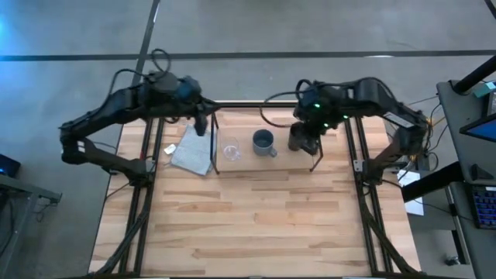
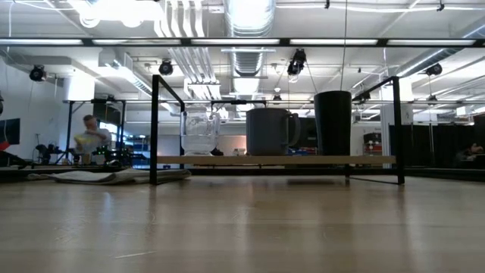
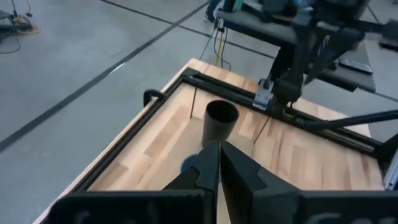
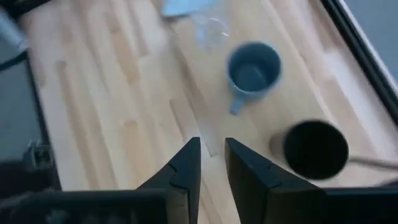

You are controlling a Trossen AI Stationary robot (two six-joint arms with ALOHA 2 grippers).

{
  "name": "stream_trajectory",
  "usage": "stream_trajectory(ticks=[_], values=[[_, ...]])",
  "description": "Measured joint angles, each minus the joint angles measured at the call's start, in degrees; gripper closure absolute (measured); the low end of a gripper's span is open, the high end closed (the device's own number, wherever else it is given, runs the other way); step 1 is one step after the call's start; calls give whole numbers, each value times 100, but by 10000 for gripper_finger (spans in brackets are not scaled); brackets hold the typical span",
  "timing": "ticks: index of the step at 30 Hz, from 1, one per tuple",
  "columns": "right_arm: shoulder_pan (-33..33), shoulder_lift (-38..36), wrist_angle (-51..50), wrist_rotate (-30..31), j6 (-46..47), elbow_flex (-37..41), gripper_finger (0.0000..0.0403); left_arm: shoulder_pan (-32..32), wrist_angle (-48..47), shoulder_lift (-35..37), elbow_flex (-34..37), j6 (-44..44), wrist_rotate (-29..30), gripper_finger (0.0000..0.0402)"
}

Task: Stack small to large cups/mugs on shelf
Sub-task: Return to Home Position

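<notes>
Well, my right gripper [image 4: 212, 143] hung empty, fingers parted, the black cup [image 2: 333, 123] just beside it on the shelf [image 2: 379, 160]. Blue mug [image 2: 267, 133] and clear cup [image 2: 200, 133] stood farther along, toward my left gripper [image 3: 216, 146], pinched closed on nothing.
</notes>
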State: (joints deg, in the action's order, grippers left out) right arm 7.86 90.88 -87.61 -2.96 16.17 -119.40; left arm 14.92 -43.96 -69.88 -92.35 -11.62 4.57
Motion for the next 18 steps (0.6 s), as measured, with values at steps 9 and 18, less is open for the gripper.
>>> stream_trajectory(ticks=[9, 18], values=[[-521, -921, 1302, 646, -958, 715, 335, -9, -349, 844, 375, 3, -155, 402], [-586, -2610, 3232, 273, -535, 2913, 335, -8, 986, 1828, 1901, -50, -540, 402]])
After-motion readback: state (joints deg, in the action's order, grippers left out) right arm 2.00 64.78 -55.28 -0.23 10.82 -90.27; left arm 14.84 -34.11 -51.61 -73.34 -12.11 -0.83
